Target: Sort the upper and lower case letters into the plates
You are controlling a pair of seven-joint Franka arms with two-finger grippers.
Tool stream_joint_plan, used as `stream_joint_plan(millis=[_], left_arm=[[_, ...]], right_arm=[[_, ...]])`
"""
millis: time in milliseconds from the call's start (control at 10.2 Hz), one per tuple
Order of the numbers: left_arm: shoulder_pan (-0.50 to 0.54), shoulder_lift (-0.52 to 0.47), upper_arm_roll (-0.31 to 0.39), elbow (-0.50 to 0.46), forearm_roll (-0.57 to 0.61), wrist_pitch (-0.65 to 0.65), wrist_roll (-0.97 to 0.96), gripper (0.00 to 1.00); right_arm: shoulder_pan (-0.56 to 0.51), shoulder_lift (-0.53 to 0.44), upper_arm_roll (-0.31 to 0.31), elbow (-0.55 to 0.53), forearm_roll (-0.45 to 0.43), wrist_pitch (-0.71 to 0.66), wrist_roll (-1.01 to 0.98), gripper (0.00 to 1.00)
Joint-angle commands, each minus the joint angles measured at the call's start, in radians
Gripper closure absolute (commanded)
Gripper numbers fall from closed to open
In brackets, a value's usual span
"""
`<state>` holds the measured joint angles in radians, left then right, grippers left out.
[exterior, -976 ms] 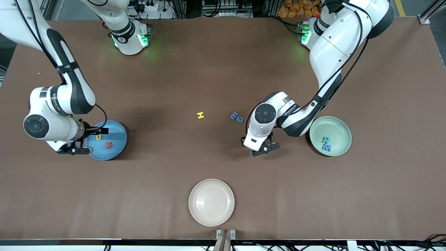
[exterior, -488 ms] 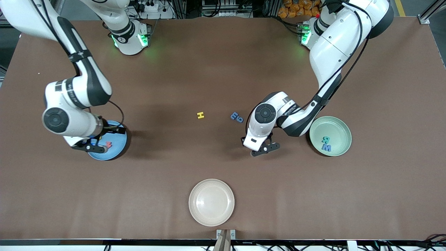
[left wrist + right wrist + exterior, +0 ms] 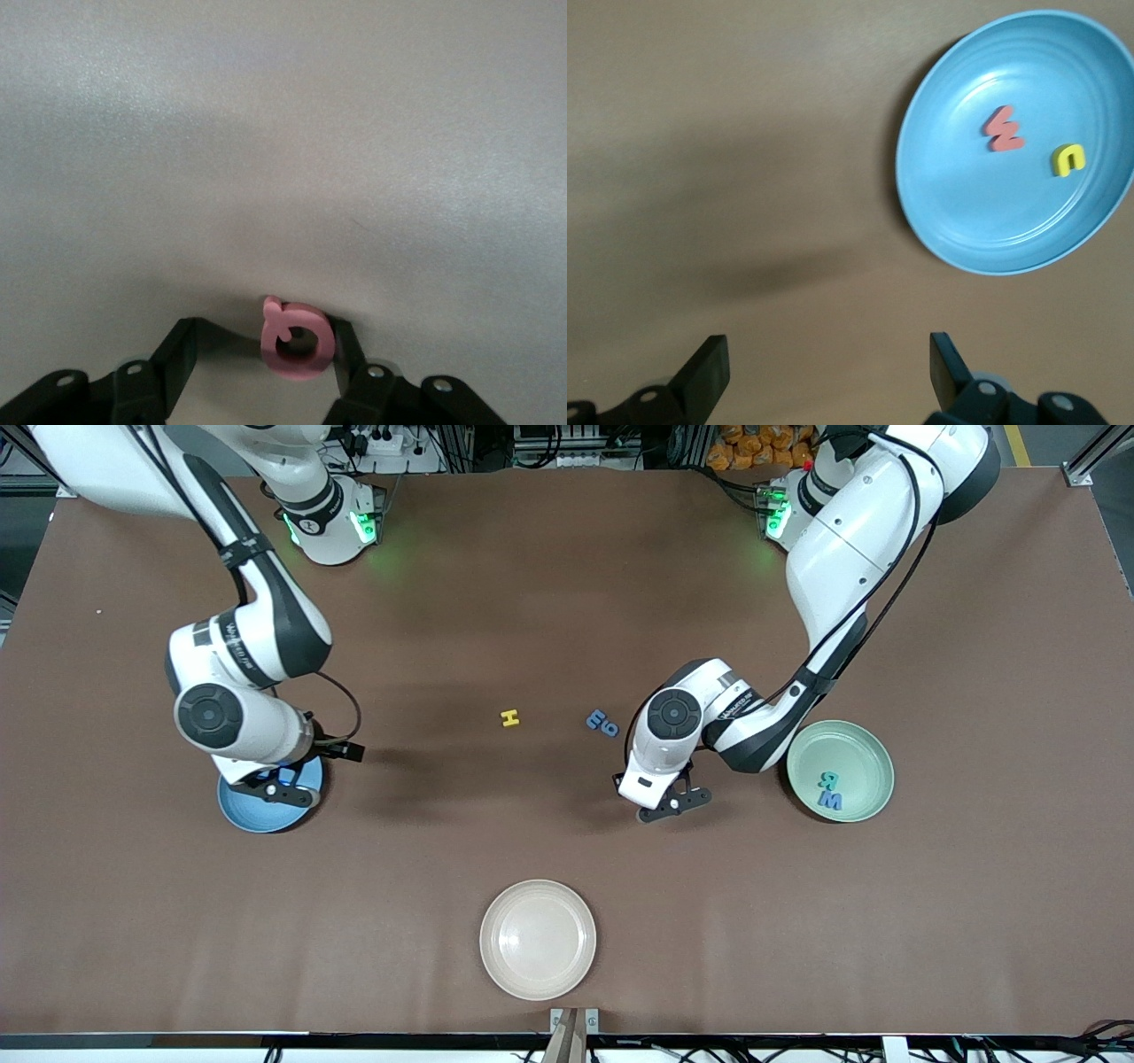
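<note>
Front view: blue round matte plate at 9 o'clock, mint round matte plate at 3 w/ 2 letters. Yellow foam H and 2 blue letters lie mid-table.

Left wrist view: left gripper has jaws parted round pink foam letter on table, not yet pinched. Looks light and soft; best pinched by its edges.

Right wrist view: right gripper spread wide, empty, over blue plate's rim. Plate holds 2: red letter, yellow letter. Total: 8.

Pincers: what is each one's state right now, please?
Left pincer: open around a pink letter, not yet gripping.
Right pincer: open, empty, near the blue plate.

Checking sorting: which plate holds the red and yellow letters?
The blue plate, at the right arm's end; the mint green plate holds a teal letter and a blue letter.
</note>
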<state>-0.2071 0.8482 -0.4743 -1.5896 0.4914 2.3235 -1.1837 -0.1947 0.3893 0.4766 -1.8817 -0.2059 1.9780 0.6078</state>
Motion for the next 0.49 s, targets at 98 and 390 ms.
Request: stream_joint_plan(millis=[98,390], left_arm=[[-0.008,0.017,0.005,0.014,0.033,0.013,-0.008,0.57],[0.001,0.008,0.005,0.014,0.035,0.013,-0.008,1.00]], right_arm=[[0.035,0.000,0.002,0.009,0.016,-0.016,0.043,0.00],[0.095,0.003,0.004,0.018,0.022,-0.039,0.130,0.00]])
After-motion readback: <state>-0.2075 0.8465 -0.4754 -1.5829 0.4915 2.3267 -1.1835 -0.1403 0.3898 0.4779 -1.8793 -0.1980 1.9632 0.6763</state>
